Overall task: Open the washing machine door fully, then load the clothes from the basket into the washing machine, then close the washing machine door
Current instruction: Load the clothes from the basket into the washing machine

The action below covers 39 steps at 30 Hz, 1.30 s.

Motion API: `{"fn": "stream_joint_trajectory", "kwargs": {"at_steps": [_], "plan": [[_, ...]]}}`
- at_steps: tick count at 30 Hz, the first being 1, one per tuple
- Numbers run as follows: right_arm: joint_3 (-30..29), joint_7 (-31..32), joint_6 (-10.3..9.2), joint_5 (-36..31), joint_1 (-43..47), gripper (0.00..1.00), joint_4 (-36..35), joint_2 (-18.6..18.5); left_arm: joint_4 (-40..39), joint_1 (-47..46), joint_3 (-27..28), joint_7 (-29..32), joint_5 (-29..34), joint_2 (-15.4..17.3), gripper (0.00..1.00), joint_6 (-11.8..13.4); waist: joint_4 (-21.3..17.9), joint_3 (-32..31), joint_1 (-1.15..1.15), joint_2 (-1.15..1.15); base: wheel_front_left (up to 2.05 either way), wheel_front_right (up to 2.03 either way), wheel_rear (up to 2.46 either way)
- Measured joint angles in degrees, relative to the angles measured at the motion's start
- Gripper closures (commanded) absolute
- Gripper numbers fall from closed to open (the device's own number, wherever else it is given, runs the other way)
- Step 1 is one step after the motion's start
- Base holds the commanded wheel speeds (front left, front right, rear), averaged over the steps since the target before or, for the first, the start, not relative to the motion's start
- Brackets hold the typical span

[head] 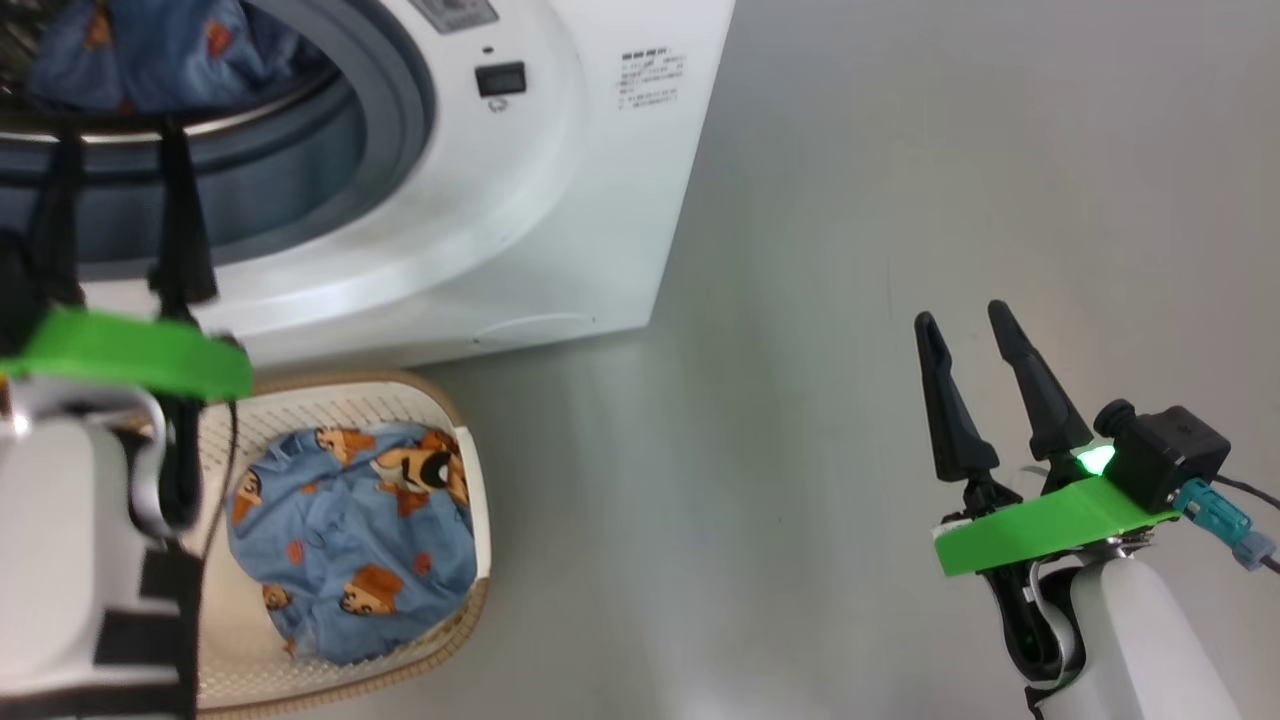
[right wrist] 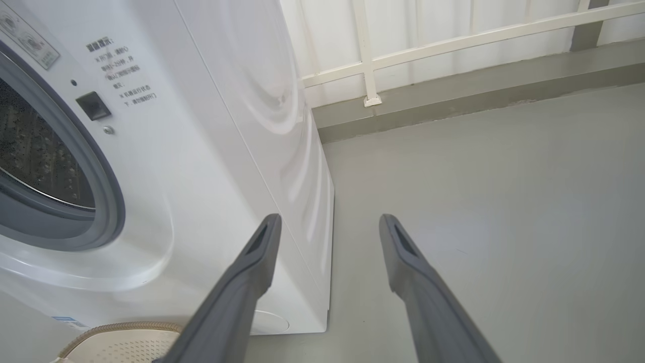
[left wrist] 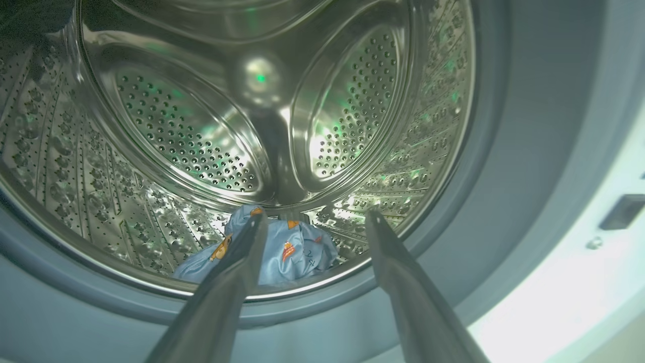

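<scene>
The washing machine point(head: 560, 200) stands on a grey floor point(head: 800, 500), its round hatch open onto the steel drum point(left wrist: 176, 131) inside a grey-blue rubber ring point(left wrist: 504, 151). The left gripper point(left wrist: 316, 218) is at the mouth of the hatch, pointing into the drum. Its two fingers are spread apart with nothing between them. Beyond the fingertips, on the bottom of the drum near the front lip, lies a crumpled blue garment point(left wrist: 297, 249) with orange figures. It looks free of the fingers, as far as the left wrist view shows. In the head view the same blue cloth shows inside the drum at the top left.

The basket point(head: 330, 405) sits on the floor just in front of the machine, below the hatch and partly behind the left forearm point(head: 60, 560). In it lies another blue piece of clothing point(head: 350, 530), printed with orange-brown and black cartoon figures. It is bunched up and covers most of the basket's bottom.

The right gripper point(head: 962, 313) hangs over bare floor well to the right of the machine and the basket — fingers parted, holding nothing. In the right wrist view it points past the machine's front right corner toward a white railing point(right wrist: 364, 55) at the far edge of the floor — the basket's rim shows at the lower left there
</scene>
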Motion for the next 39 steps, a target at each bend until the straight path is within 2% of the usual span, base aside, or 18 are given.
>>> {"fn": "stream_joint_trajectory", "kwargs": {"at_steps": [19, 30, 39], "plan": [[-0.3, 0.0, 0.00, -1.6, 6.0, 0.00, 0.8, -0.8, -20.3, 28.7, 8.8, 0.0, 5.0, -7.0, 0.00, -1.5, 1.0, -11.6, 0.00, 0.00, 0.00, 0.00, 0.00], [-0.6, 0.0, 0.00, -2.8, 9.3, 0.00, -0.7, -1.1, -25.3, 39.1, 9.0, 0.0, 7.6, -7.3, 0.00, -1.5, 0.1, -16.4, 0.00, 0.00, 0.00, 0.00, 0.00], [-2.1, 0.0, 0.00, -3.0, 12.4, 0.00, -2.3, -1.1, -27.4, 45.0, 5.4, 0.0, 4.7, -7.3, 0.00, 1.6, -0.1, -19.0, 0.00, 0.00, 0.00, 0.00, 0.00]]}}
